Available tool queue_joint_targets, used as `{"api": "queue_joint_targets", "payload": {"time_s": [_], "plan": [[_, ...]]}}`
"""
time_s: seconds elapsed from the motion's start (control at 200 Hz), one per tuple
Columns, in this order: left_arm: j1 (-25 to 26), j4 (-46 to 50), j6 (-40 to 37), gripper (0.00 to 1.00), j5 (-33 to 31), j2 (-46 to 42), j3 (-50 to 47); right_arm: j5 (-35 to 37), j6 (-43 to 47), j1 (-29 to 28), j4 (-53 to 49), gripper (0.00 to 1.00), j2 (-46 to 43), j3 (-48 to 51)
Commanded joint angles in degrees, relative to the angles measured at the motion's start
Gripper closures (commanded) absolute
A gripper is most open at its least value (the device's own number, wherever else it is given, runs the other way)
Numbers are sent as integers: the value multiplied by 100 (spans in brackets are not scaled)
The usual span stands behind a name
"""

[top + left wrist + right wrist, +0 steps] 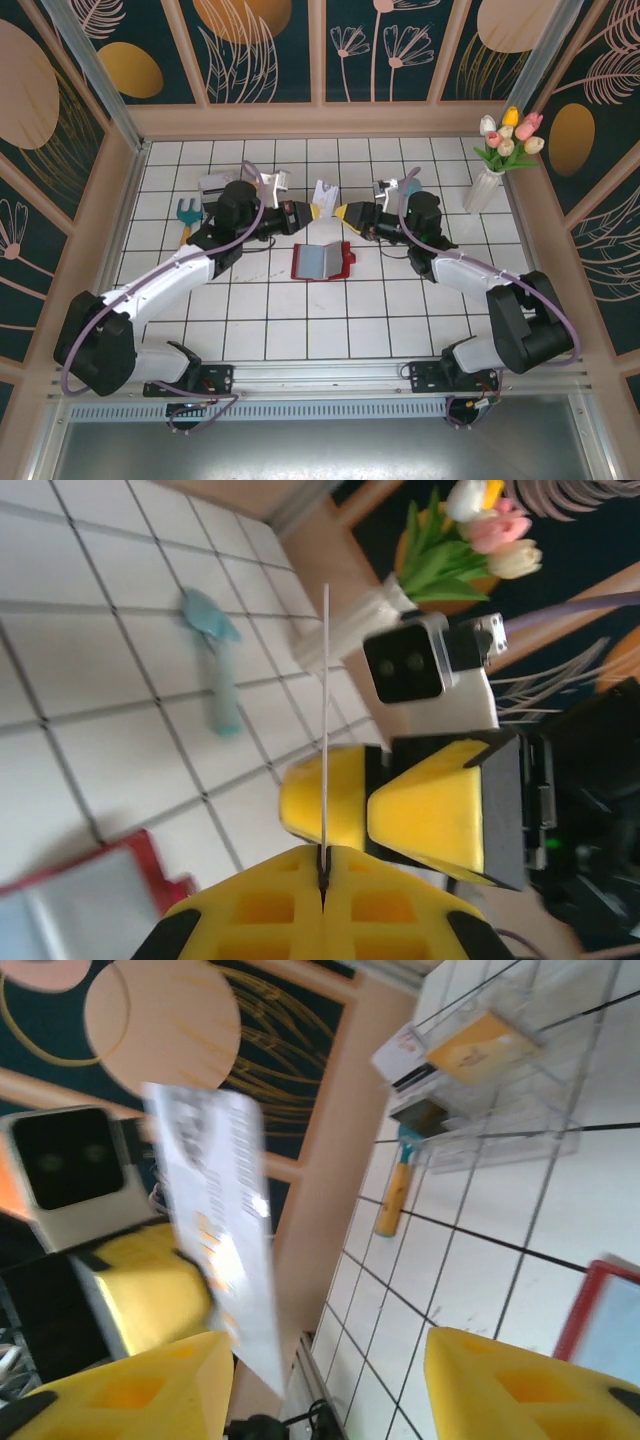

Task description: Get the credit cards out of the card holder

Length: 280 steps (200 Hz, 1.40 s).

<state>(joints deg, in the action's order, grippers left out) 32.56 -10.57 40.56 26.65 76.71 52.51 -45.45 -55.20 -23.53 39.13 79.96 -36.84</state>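
The red card holder (pixel 322 260) lies open on the tiles, pale blue inside; a corner of it shows in the left wrist view (pixel 90 900) and another in the right wrist view (pixel 600 1310). Above and behind it, my left gripper (pixel 316 211) is shut on a credit card (pixel 325 193), which stands upright. The left wrist view has this card edge-on (pixel 326 700), pinched at the fingertips of the left gripper (pixel 323 855). My right gripper (pixel 345 212) faces it, open (pixel 330 1390), beside the pale printed card (pixel 215 1220) without gripping it.
A clear plastic box (pixel 490 1070) with a yellow card inside stands at the back left, a yellow-handled teal tool (pixel 186 212) beside it. A white vase of tulips (pixel 490 180) stands at the back right. Wooden walls close in the tiled floor.
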Motion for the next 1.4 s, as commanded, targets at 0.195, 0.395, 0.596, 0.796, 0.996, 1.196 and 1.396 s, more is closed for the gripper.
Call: {"api": "queue_joint_targets", "payload": {"time_s": [0.195,0.395,0.596,0.796,0.996,1.196,1.396], "plan": [[-678,2474,-2568,100,-2163,611,2005,673,839,234,-1238,24,-566,104],[-1182,3058,-3769,100,-2168,957,2856,777,1118,440,-1648,8,-734,122],[-1848,3898,-5129,100,-2048,1305,3308,871,1434,524,-2076,4,-787,21],[-2297,3510,-6655,100,-2285,1052,2572,830,1425,536,-2063,4,-784,80],[-2649,4219,-7942,100,-2650,1449,2775,844,1405,540,-2192,4,-772,33],[-2851,4422,-9147,100,-2393,1664,2883,871,1368,542,-2351,5,-763,-55],[-3110,4609,-10018,100,-2310,2066,3171,893,1250,542,-2358,5,-723,-82]]}}
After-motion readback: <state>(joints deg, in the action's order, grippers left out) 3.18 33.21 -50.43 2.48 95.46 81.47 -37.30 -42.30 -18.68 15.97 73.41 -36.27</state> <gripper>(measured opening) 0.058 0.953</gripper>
